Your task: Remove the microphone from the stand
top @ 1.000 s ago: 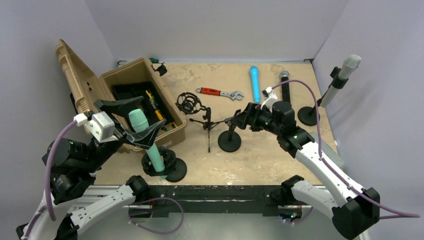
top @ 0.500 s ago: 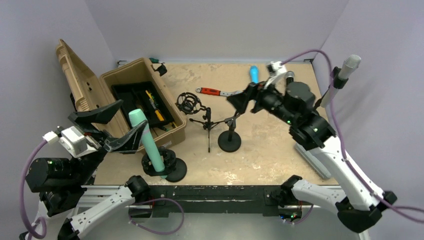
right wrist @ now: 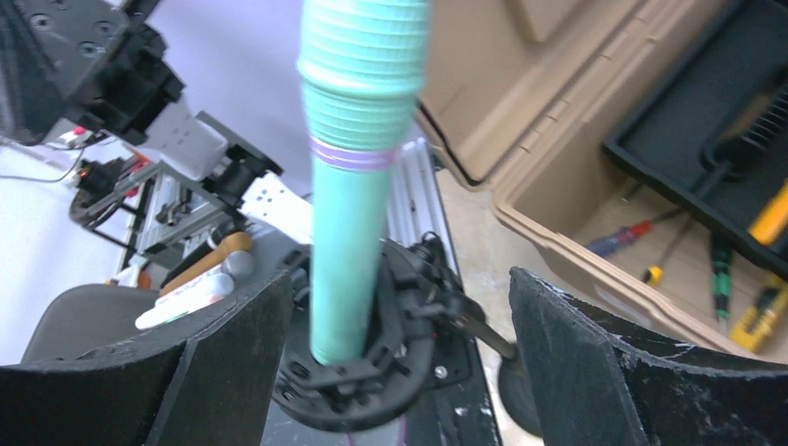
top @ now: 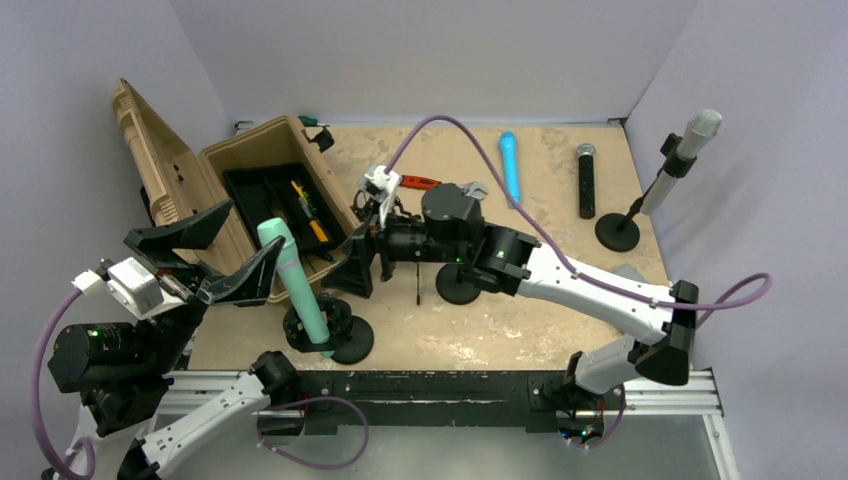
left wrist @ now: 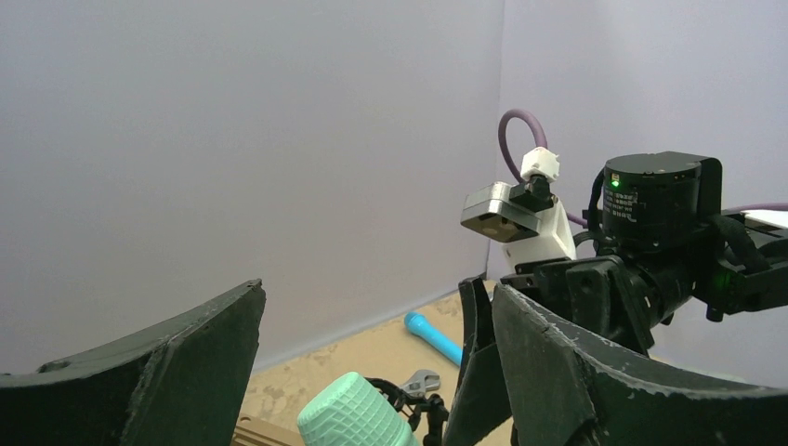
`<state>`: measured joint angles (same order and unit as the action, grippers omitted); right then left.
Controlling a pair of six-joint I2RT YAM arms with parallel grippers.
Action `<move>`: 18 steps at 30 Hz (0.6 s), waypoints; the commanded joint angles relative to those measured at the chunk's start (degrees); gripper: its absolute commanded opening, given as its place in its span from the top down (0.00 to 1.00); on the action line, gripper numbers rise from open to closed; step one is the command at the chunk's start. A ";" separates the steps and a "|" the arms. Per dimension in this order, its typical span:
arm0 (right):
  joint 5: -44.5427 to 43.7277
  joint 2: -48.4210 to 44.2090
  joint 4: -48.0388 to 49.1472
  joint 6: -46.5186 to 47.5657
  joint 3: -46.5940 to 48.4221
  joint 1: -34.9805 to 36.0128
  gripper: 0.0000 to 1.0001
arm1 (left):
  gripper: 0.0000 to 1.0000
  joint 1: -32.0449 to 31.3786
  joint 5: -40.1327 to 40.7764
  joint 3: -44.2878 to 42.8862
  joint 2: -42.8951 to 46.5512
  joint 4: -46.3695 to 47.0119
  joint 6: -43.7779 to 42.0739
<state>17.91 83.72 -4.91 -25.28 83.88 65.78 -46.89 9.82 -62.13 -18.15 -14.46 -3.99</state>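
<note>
A mint-green microphone [top: 295,280] stands tilted in a black ring-mount stand [top: 335,335] near the table's front left. My left gripper [top: 257,222] is open, its fingertips above the microphone's ribbed head [left wrist: 353,413] without touching it. My right gripper [top: 350,265] is open just right of the microphone. In the right wrist view the green microphone body [right wrist: 353,186] and the stand's mount [right wrist: 372,372] lie between and beyond the right gripper [right wrist: 400,279], nearer its left finger. Nothing is held.
An open tan tool case [top: 250,160] stands behind the stand. Further right are a small tripod mount [top: 378,207], an empty round-base stand [top: 459,285], a red wrench [top: 420,183], a blue microphone [top: 511,165], a black microphone [top: 585,180] and a silver microphone on a stand [top: 690,140].
My right arm has swung from the table's right side across to the left, ending beside the green microphone. My left gripper drew back leftward, then held still.
</note>
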 commanded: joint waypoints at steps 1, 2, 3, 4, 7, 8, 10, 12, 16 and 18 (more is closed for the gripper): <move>0.86 1.18 7.60 -1.18 4.02 1.10 0.19 | 0.11 0.26 0.73 0.12 0.02 1.93 0.30; 0.79 1.70 8.35 -1.80 4.10 1.11 0.22 | 0.11 0.31 0.72 0.09 -0.03 1.85 0.30; 0.92 2.28 9.08 -2.44 4.17 1.08 0.26 | 0.11 0.31 0.84 0.08 -0.11 1.81 0.37; 1.35 3.10 9.85 -3.31 4.46 1.18 0.29 | 0.11 0.27 0.98 0.08 -0.08 1.75 0.38; 3.17 4.90 11.32 -4.60 5.32 1.70 0.36 | 0.11 0.34 1.46 0.07 0.00 1.71 0.32; 3.52 5.42 11.59 -4.87 5.63 1.97 0.37 | 0.11 0.30 1.55 0.08 -0.04 1.67 0.23; 3.92 6.22 12.11 -5.23 5.87 2.43 0.37 | 0.12 0.39 1.77 0.08 -0.07 1.57 0.12; 4.33 7.07 12.69 -5.85 5.97 2.79 0.37 | 0.12 0.40 1.99 -0.08 -0.10 1.47 0.10; 5.20 8.51 13.75 -6.75 5.93 3.66 0.38 | 0.13 0.39 2.28 -0.21 0.00 1.23 0.06; 5.22 8.88 14.02 -6.87 6.15 3.97 0.42 | 0.13 0.34 2.38 -0.21 0.04 1.27 0.12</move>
<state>21.21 92.68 5.30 -30.89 87.18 68.84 -46.89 11.22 -62.13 -18.15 -14.44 -3.99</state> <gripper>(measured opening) 0.611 0.871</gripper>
